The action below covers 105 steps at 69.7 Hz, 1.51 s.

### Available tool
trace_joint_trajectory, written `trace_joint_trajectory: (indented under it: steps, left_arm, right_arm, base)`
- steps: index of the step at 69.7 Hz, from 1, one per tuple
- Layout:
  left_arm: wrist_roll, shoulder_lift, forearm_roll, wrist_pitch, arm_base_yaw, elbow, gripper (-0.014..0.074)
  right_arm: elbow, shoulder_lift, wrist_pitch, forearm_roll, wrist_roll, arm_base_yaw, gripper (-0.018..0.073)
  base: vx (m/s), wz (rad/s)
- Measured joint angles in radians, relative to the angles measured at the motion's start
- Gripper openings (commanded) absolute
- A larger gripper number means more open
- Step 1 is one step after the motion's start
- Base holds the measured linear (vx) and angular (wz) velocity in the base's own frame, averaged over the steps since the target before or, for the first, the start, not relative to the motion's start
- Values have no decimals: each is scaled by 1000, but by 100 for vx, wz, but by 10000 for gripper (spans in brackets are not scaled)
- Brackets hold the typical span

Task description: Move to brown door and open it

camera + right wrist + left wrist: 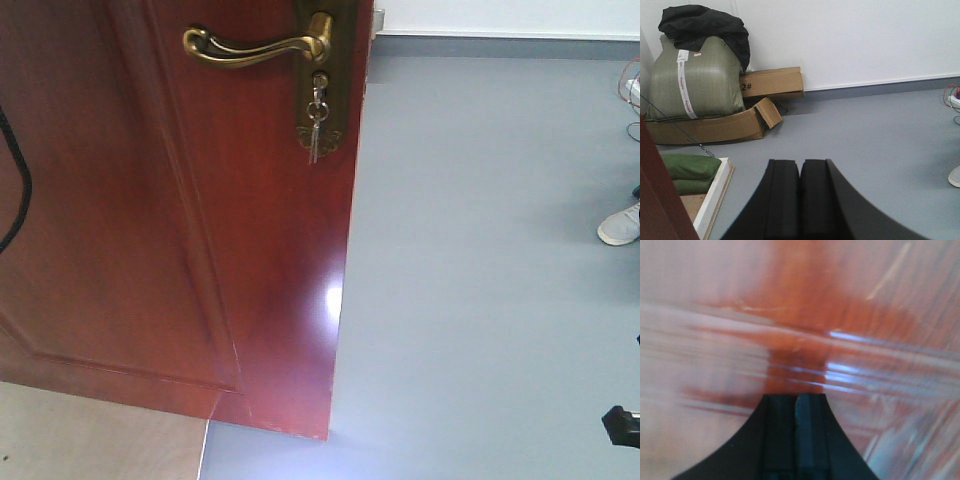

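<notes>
The brown door (170,230) fills the left half of the front view, and its free edge runs down the middle. A brass lever handle (255,45) sits at the top, with keys (316,125) hanging from the lock below it. My left gripper (796,396) is shut and empty, its tips very close to the door's glossy surface (805,315), which is blurred. My right gripper (800,161) is shut and empty, pointing over the grey floor. The door's edge shows at the lower left of the right wrist view (655,200).
Grey floor (480,260) stretches right of the door to a white wall. A person's shoe (620,225) and cables are at the right edge. Cardboard boxes (771,82), a green sack (695,80) and a white-edged board (712,195) lie by the wall.
</notes>
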Motion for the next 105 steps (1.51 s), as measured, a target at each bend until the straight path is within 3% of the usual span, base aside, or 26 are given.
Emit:
trace_joint_trajectory:
  steps: [99, 105]
  left_arm:
    - [0, 0, 0, 0, 0, 0, 11]
    - [-1, 1, 35, 0, 0, 0, 11]
  right_arm:
    - [0, 0, 0, 0, 0, 0, 0]
    - [0, 0, 0, 0, 0, 0, 0]
  base:
    - [2, 1]
    - [0, 0]
